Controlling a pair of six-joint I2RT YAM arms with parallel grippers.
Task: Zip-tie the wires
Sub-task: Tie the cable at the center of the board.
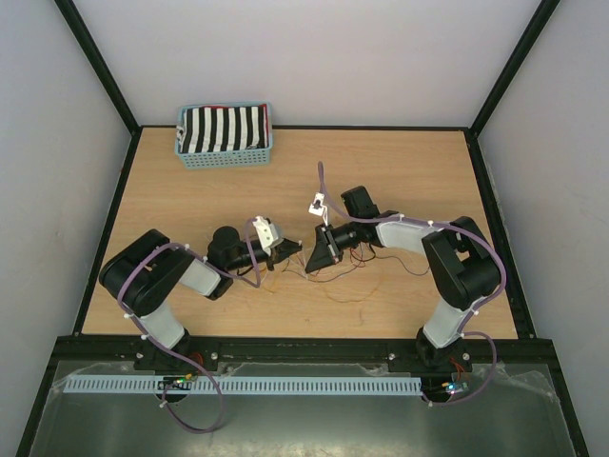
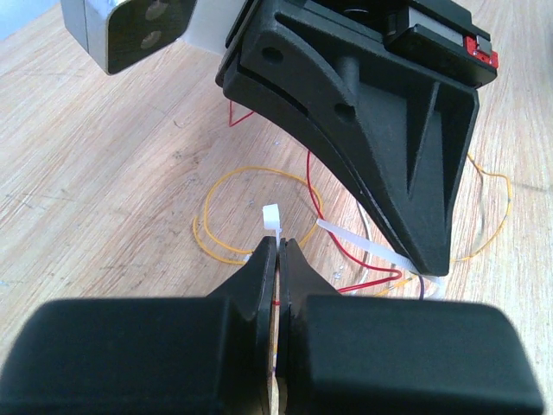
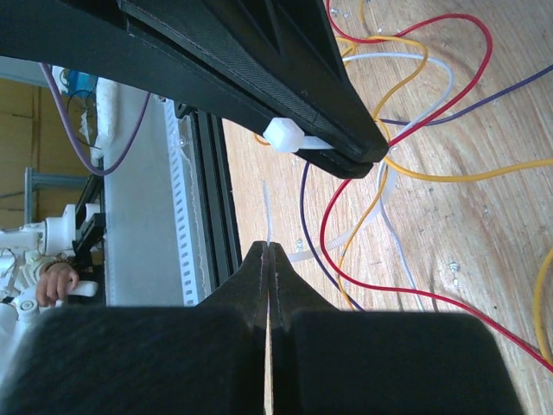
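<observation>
On the wooden table (image 1: 400,162), left gripper (image 2: 278,246) and right gripper (image 3: 268,251) meet tip to tip.
We see both pinching the white zip tie (image 2: 271,213), the left by its head; the wires (image 3: 467,176) sprawl on the wood beneath and beyond the right gripper.

Left gripper (image 1: 287,249): way ahead blocked by right gripper (image 1: 308,265), tips close, tie (image 2: 270,214) strung between them.
Under and beside both tips: loose wires (image 1: 333,276) across the table (image 1: 409,171).
Beyond both: bare wood, open passage.
Well beyond left gripper: basket (image 1: 225,143).
</observation>
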